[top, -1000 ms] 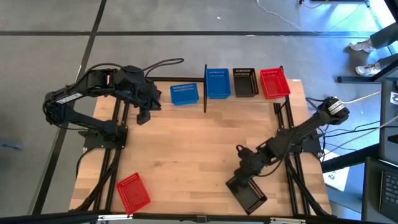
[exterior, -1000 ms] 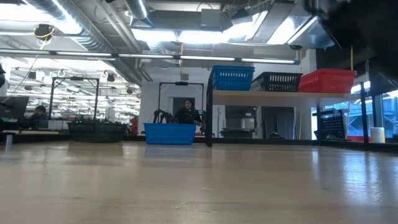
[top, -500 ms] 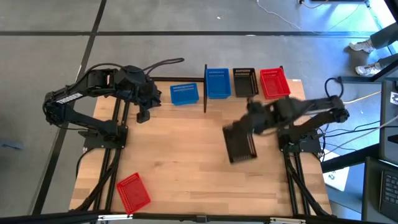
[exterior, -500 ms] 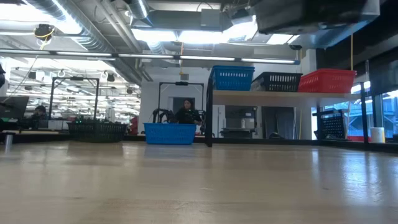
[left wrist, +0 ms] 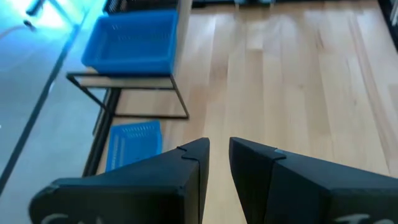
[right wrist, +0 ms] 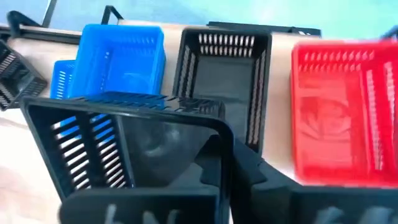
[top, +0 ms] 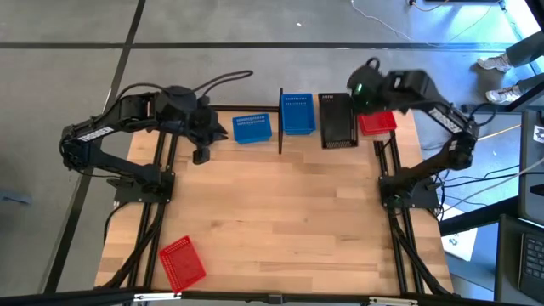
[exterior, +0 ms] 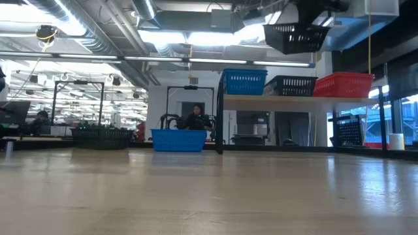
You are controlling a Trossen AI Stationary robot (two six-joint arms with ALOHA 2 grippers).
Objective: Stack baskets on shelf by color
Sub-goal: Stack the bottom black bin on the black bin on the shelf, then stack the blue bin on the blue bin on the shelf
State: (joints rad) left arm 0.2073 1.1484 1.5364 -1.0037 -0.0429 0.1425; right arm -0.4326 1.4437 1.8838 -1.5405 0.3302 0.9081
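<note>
Our right claw (right wrist: pixel 229 177) was clamped on one wall of a black basket (right wrist: pixel 124 146), holding it high over the shelf (exterior: pixel 287 100), above the black basket already there (top: pixel 336 113). From that grip the carried basket hung tilted in the low view, so we judged it light and stiff, its mesh wall thin enough to pinch; a hold mid-wall would keep it from swinging. It looked to us a little slippery, being smooth plastic. On the shelf a blue basket (top: pixel 297 113) sat beside the black one, and a red one (top: pixel 376 121) on its other side. Another blue basket (top: pixel 252 128) lay on the worktop (top: pixel 272 212) just outside the shelf's post; a red one (top: pixel 182 263) lay near the front edge. Our left claw (left wrist: pixel 219 165) waited narrowly parted and empty by that outer blue basket.
</note>
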